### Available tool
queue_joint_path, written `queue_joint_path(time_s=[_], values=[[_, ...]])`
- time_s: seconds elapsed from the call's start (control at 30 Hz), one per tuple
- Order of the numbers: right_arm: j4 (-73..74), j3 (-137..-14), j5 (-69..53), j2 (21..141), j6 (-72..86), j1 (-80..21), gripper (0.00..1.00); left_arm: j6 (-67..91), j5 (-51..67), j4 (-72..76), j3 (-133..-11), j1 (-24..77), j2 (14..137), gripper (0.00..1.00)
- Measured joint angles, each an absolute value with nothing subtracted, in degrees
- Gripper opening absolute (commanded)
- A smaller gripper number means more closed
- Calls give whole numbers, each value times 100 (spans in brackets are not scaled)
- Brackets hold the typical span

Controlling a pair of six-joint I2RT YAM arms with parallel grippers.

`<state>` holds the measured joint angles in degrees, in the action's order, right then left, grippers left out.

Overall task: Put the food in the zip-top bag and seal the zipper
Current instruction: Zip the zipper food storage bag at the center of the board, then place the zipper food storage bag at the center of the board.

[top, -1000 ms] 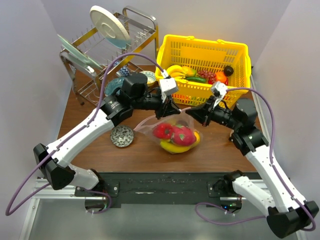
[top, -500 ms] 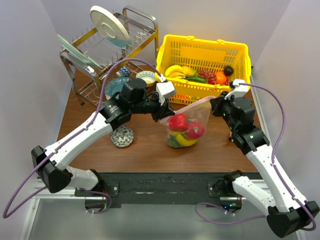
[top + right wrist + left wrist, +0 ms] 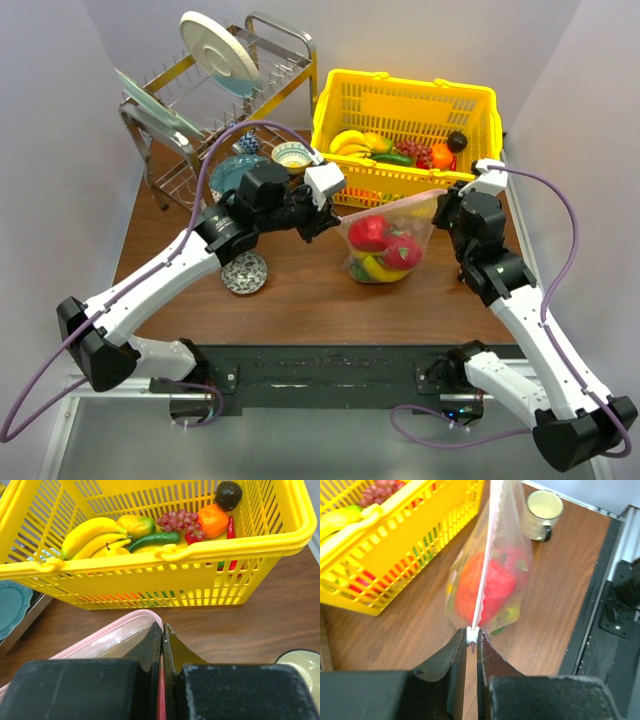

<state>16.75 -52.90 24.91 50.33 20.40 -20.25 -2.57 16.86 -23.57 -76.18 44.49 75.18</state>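
The clear zip-top bag stands upright just off the worktop's centre toward 3 o'clock, its pink zipper stretched straight along the top, with red, yellow and green food bunched at its bottom.

The brown wooden table holds a yellow basket at its far right corner and a metal dish rack at its far left corner. A small bowl sits nearer the left edge. A mug stands by the right edge.
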Motion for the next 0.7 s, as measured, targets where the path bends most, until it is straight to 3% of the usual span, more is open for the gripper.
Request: queue_joint_path(time_s=[0.7], values=[[1686, -5940, 2493, 6302, 2091, -1868, 0, 873, 1197, -2099, -9085, 3356, 9581, 0]])
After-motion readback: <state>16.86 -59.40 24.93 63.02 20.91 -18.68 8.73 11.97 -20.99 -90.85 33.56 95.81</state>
